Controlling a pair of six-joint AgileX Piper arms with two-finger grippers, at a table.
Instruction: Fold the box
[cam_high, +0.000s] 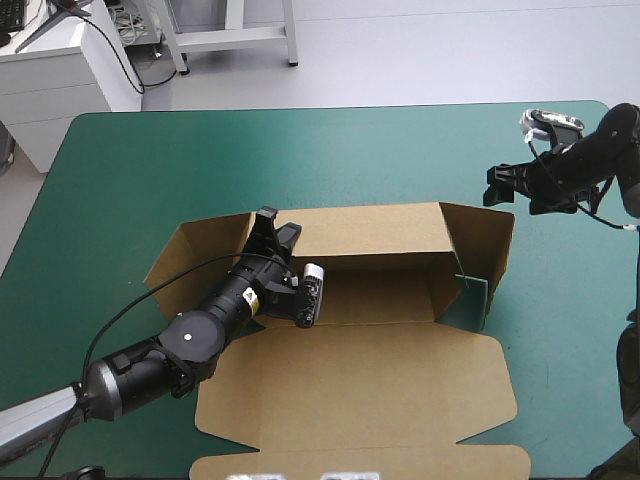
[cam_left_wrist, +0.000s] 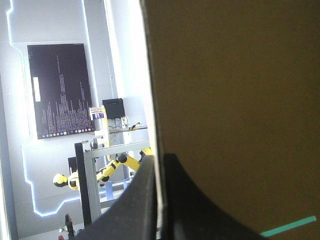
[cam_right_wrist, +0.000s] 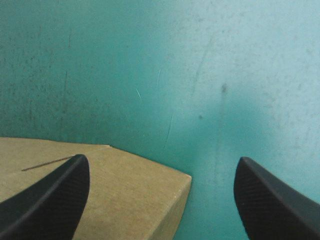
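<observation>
Two arms work at the brown box (cam_high: 380, 295), which sits on the teal-green cover (cam_high: 300, 160) at the table's middle and reaches to its near edge. The box's far wall (cam_high: 370, 228) stands raised, end flaps stand up at both sides, and the lid (cam_high: 400, 390) lies flat toward the near edge. The left gripper (cam_high: 272, 232) clamps the far wall near its left end; in the left wrist view its black fingers (cam_left_wrist: 145, 200) are all but closed, with the board's edge (cam_left_wrist: 235, 100) between them. The right gripper (cam_high: 497, 187) hovers above the cover beyond the box's right end, touching nothing. In its own view the fingers (cam_right_wrist: 162, 161) stand wide apart, a corner of the box (cam_right_wrist: 125, 195) beneath them.
</observation>
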